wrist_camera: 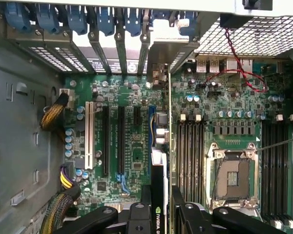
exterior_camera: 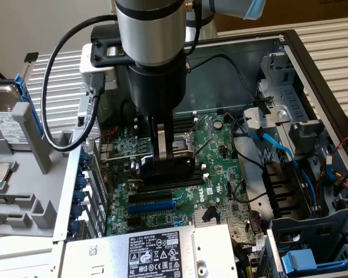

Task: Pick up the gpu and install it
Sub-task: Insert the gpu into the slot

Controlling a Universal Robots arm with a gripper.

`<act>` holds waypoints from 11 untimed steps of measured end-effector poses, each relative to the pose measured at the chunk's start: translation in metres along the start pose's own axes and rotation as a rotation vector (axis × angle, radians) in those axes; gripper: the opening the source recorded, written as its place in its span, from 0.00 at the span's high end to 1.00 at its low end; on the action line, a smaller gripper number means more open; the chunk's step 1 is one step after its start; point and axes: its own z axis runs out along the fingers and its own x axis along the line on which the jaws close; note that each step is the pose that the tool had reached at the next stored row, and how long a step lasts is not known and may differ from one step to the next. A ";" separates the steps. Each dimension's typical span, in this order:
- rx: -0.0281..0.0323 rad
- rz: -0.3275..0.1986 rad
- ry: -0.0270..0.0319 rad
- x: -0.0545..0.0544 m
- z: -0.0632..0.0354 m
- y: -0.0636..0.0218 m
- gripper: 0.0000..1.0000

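The gpu (exterior_camera: 185, 174), a black-shrouded card, stands on edge low over the green motherboard (exterior_camera: 220, 145) inside the open computer case. My gripper (exterior_camera: 167, 165) reaches straight down and is shut on it, one finger on each face. In the wrist view the gpu (wrist_camera: 158, 170) runs edge-on from between my fingers (wrist_camera: 136, 219) to its silver bracket (wrist_camera: 167, 53) at the case's rear slot openings. Its lower edge is above the board, off to the side of a blue expansion slot (wrist_camera: 150, 122). It is not seated.
Empty memory slots and the bare CPU socket (wrist_camera: 232, 178) lie close beside the card. The power supply (exterior_camera: 156, 249) borders the board in the exterior view's foreground. Blue cables (exterior_camera: 278, 150) and a drive cage (exterior_camera: 313, 243) fill the exterior view's right. A hard drive (exterior_camera: 8, 116) sits outside the case.
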 end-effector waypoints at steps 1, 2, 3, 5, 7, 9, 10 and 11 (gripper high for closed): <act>-0.0011 0.000 0.0001 0.000 0.0014 0.0001 0.74; -0.0024 0.000 0.0001 0.001 0.0027 0.0001 0.74; -0.0040 0.000 0.0001 0.001 0.0038 0.0001 0.74; -0.0066 0.000 0.0002 0.002 0.0060 0.0001 0.74; -0.0089 0.001 0.0003 0.003 0.0084 0.0001 0.74; -0.0101 0.001 0.0003 0.003 0.0104 0.0001 0.74; -0.0105 0.001 0.0002 0.003 0.0114 0.0001 0.74; -0.0107 0.001 0.0002 0.003 0.0125 0.0001 0.74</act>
